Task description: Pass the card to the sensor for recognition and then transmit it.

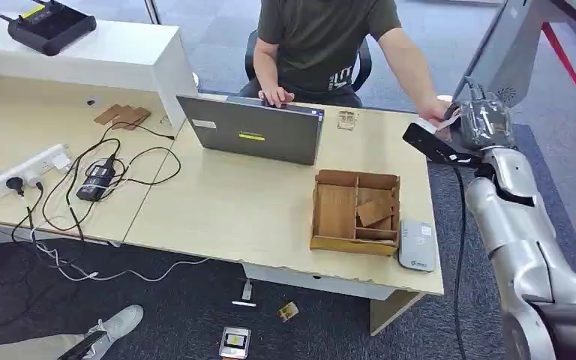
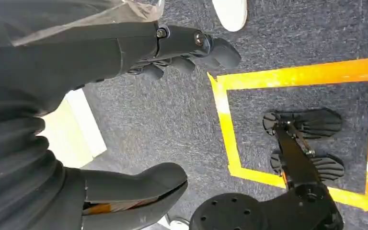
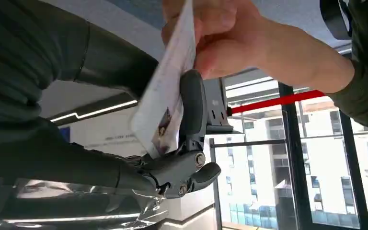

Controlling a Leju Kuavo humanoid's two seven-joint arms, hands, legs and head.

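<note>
Desk [image 1: 217,202] bears laptop [image 1: 259,133] and wooden tray [image 1: 356,211]; right hand [image 3: 172,163] pinches card [image 3: 165,96] beside person's hand [image 3: 220,33]; left hand [image 2: 124,96] spread.

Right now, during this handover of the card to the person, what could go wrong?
1. Both the right hand and the person's hand hold the card; a pull before the fingers release could bend it.
2. Releasing too early could drop it beyond the desk edge.

Office, desk [image 1: 217,202] with laptop [image 1: 259,135], power strip [image 1: 26,171], grey carpet [image 1: 195,315]
</note>
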